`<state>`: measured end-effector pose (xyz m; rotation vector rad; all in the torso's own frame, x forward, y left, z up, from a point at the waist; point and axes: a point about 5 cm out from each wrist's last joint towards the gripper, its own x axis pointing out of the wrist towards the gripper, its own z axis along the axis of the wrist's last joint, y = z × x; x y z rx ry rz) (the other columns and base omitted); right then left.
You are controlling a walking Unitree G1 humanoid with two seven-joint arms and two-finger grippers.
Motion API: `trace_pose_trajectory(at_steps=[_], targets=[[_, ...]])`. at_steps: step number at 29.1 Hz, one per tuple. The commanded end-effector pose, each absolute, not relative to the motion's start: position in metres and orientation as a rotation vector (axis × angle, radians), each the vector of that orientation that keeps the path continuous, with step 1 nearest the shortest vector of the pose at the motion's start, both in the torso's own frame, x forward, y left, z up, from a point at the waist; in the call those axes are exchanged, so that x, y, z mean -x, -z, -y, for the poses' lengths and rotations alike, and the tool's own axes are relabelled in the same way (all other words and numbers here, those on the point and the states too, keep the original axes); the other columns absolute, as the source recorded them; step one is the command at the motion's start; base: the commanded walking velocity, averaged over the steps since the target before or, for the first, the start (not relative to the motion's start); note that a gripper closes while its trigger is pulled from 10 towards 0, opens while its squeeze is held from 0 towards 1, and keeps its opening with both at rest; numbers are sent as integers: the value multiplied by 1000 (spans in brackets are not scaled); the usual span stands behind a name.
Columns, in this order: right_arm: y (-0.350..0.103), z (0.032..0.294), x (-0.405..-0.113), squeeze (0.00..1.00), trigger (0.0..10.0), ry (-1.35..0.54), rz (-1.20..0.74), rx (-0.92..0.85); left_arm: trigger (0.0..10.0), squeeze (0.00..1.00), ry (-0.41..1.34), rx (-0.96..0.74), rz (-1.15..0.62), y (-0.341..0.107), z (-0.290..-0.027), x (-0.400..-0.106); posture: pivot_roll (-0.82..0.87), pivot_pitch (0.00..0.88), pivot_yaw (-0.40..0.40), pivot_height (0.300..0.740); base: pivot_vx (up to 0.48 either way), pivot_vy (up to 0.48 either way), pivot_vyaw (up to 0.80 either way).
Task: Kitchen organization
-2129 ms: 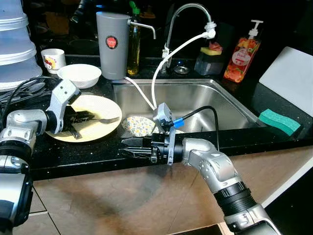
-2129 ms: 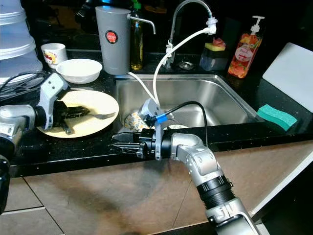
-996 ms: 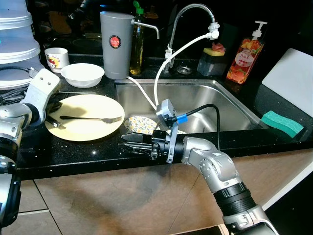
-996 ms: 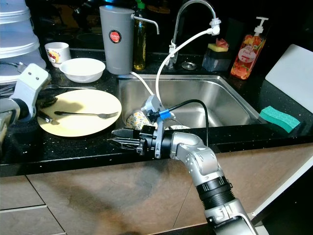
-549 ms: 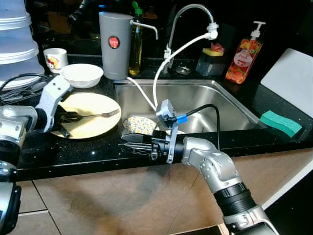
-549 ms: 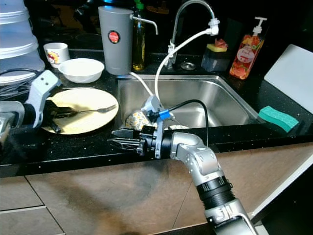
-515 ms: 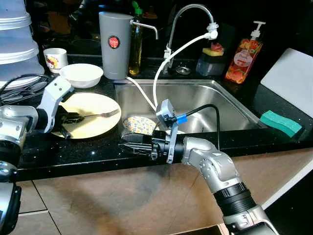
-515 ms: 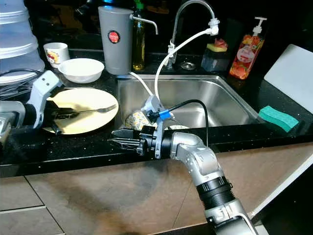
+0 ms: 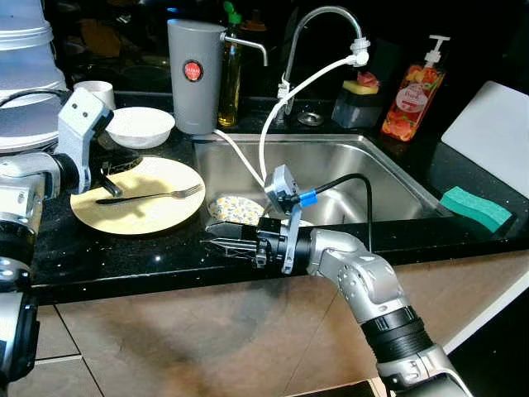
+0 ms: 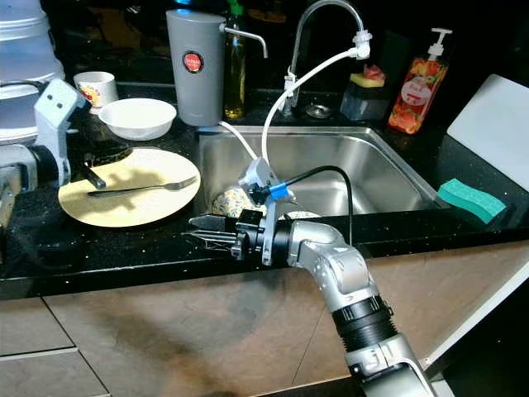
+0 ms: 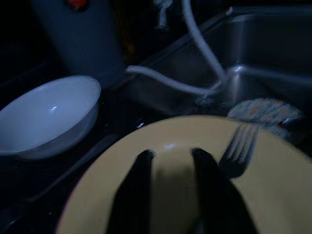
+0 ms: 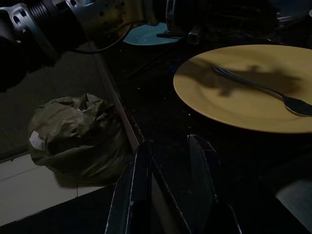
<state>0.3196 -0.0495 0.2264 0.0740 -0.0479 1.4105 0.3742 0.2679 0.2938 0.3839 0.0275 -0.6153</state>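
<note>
A yellow plate (image 9: 140, 211) lies on the black counter left of the sink (image 9: 388, 169), with a fork (image 9: 153, 196) across it. My left gripper (image 9: 111, 184) hovers open over the plate's far-left rim; in its wrist view the fingers (image 11: 139, 190) stand apart above the plate (image 11: 273, 204), with the fork's tines (image 11: 239, 152) beside them. My right gripper (image 9: 216, 240) stands open with nothing in it at the counter's front edge, below the plate. A white bowl (image 9: 140, 126) sits behind the plate. A patterned bowl (image 9: 234, 209) lies in the sink.
A grey jug (image 9: 195, 74), an oil bottle (image 9: 227, 78), the faucet (image 9: 318, 25) with its white hose, a soap bottle (image 9: 409, 91) and a mug (image 9: 92, 87) line the back. Stacked clear containers (image 9: 25, 58) stand far left. A green sponge (image 9: 473, 207) lies right. A green bag (image 12: 73, 136) sits on the floor.
My left gripper has risen from the plate's near-left side and moved back to its far-left rim. The fork stays on the plate. The right arm has hardly moved.
</note>
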Motion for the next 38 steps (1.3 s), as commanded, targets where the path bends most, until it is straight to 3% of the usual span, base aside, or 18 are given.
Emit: trace_pose_trajectory(at_steps=[1,7,22,23,25,26,38], targets=[[-229,51,-320,0,10000,-1416,52,-83,10000,1000,719,-347,-30,-283,-259,-373,105,45,-98,740,0,0,0],[-228,50,-318,0,10000,-1425,48,-89,10000,1000,832,-269,-63,-267,-258,-370,105,46,-95,740,0,0,0],[-225,49,-314,0,10000,-1441,36,-94,10000,1000,715,-400,-167,-249,-261,-380,95,54,-93,740,0,0,0],[-225,49,-314,0,10000,-1443,34,-93,10000,820,708,-410,-176,-247,-260,-380,89,57,-93,740,0,0,0],[-225,49,-313,0,10000,-1444,34,-93,10000,820,704,-417,-182,-245,-260,-381,89,57,-93,740,0,0,0],[-225,49,-312,0,10000,-1447,33,-93,10000,0,695,-443,-208,-240,-259,-382,86,57,-91,740,0,0,0],[-225,49,-311,0,10000,-1453,27,-90,10000,0,817,-357,-399,-221,-251,-378,82,54,-88,740,0,0,0]])
